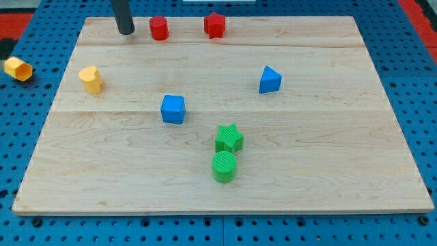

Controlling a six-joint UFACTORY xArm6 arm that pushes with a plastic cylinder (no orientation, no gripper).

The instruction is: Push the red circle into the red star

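The red circle point(159, 28) stands near the board's top edge, left of centre. The red star point(214, 24) stands to its right along the same edge, with a gap of nearly two blocks' width between them. My tip point(125, 31) is the lower end of the dark rod that comes down from the view's top. It rests on the board just left of the red circle, a short gap away and not touching it.
A yellow heart point(90, 78) sits at the board's left. A blue cube point(173, 108) is near the middle and a blue triangular block point(270, 80) at the right. A green star point(229, 138) touches a green circle point(224, 167) below it. A yellow hexagon point(18, 68) lies off the wooden board point(341, 171).
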